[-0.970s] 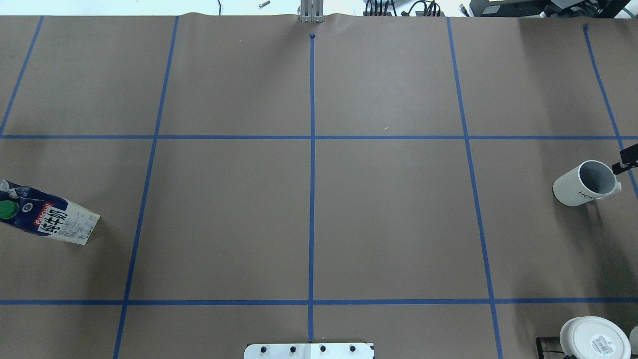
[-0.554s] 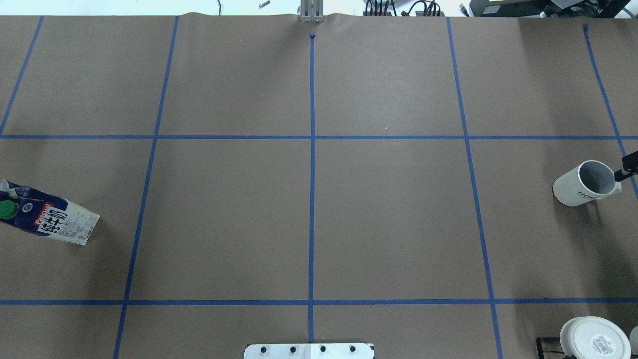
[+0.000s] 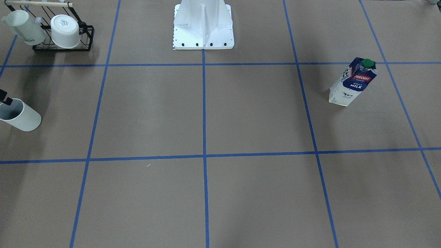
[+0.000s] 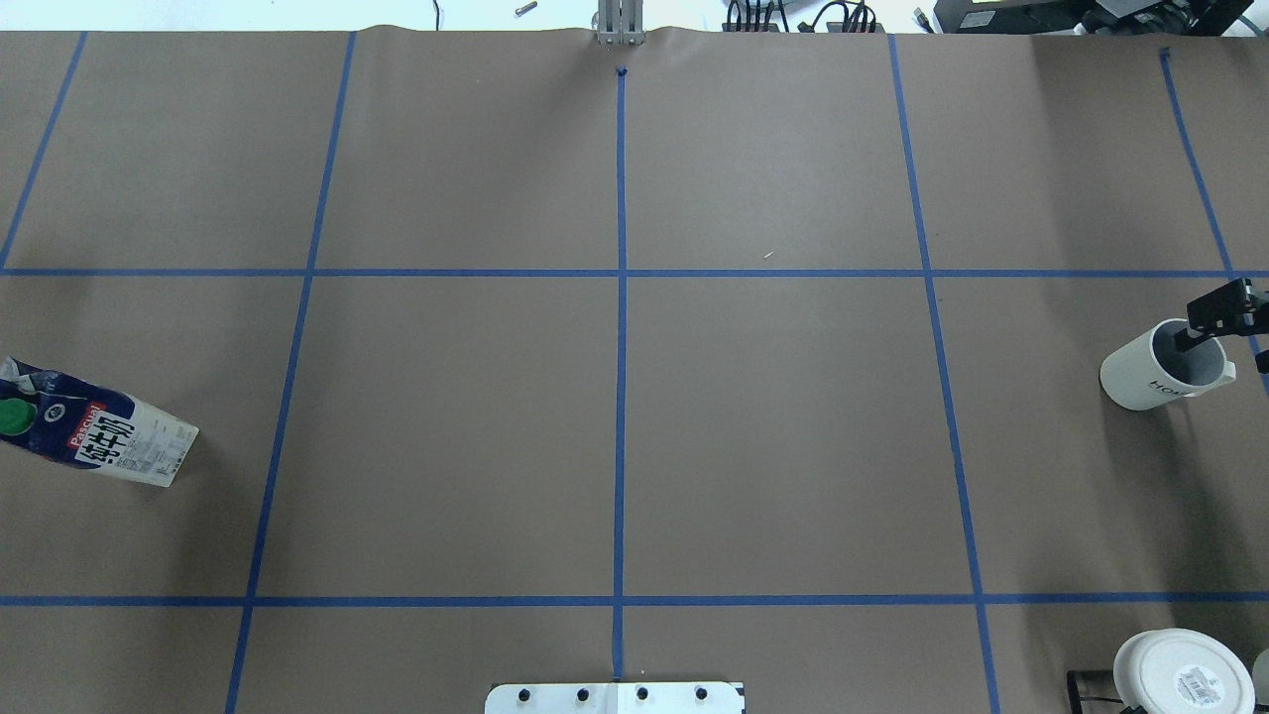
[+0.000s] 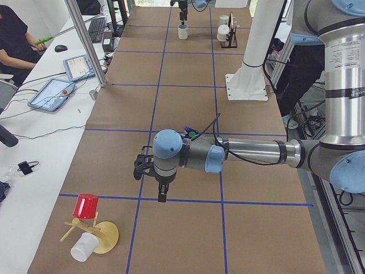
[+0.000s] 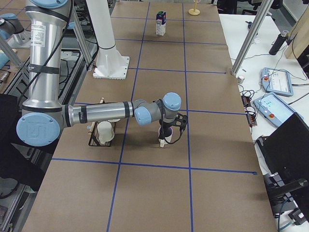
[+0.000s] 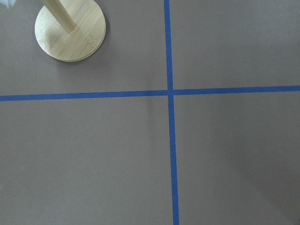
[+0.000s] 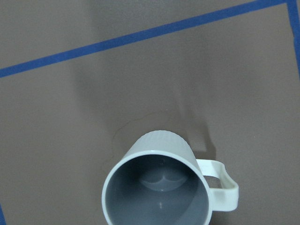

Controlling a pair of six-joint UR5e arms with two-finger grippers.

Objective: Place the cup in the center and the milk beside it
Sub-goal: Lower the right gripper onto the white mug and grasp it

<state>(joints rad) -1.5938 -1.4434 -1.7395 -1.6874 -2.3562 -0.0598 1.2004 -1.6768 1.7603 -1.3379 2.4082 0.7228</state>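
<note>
Far left: a round pale wooden stand [image 5: 102, 237] sits on the brown-paper worktop [image 4: 773, 436]. It carries a red plastic cup [image 5: 85, 205] and a white plastic cup [image 5: 84, 248] on its pegs.

The left gripper [image 5: 162, 193] hangs over the worktop near a crossing of the blue tape lines [image 7: 169, 92], nothing between its fingers. It appears only in the side view, so I cannot tell whether the jaws are apart or together.

The dark blue and white gable-top milk carton with a red label and round green cap [image 4: 109, 441] stands upright in the outermost left cell of the middle row. It is well apart from the centre and from both grippers.

Centre: the two middle cells on either side of the central tape line [image 4: 621, 426] hold neither task item. The white arm pedestal [image 3: 203, 24] stands at the robot's edge.

The plain white cylindrical cup with a small loop handle and grey inside [image 4: 1155, 377] stands upright, mouth up, in the outermost right cell of the middle row.

The right gripper [image 4: 1220, 344] is directly over the cup. Its jaws are apart: one dark finger [image 4: 1186, 342] is over the cup's mouth, the other shows at the picture's edge beyond the handle. It is not clamped on the cup.

Far right, near the robot: a black wire rack [image 3: 86, 38] holds two white mugs [image 3: 64, 31].
</note>
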